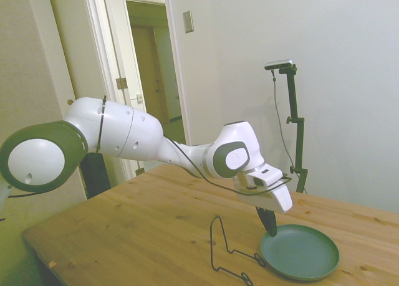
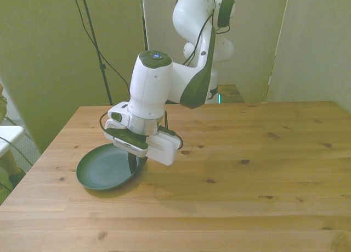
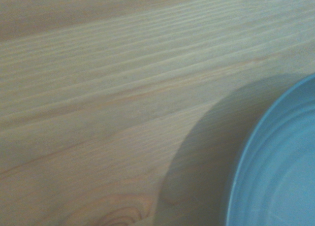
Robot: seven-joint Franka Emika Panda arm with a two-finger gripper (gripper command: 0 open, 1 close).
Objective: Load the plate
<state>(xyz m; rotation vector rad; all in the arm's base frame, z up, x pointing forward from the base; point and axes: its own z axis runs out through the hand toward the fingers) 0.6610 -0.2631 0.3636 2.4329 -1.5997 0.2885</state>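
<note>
we see teal-green plate point(image 1: 300, 253) flat on wooden worktop point(image 1: 143, 230), near thin black wire stand point(image 1: 229, 252). pincer point(image 1: 269, 224) down at plate rim, looks pinching rim, but we cannot tell for sure. we should grip rim tight, lift slow, tip plate upright, slide into stand. plate round, smooth, dull, shallow rim. worktop grainy, knotty.

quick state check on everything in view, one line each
plate: lying flat on the table, empty, rim under the tool
tool: down at the plate's near rim; open or shut cannot be told
wire stand: upright on the table beside the plate, nothing in it
table: holds the plate and stand
</note>
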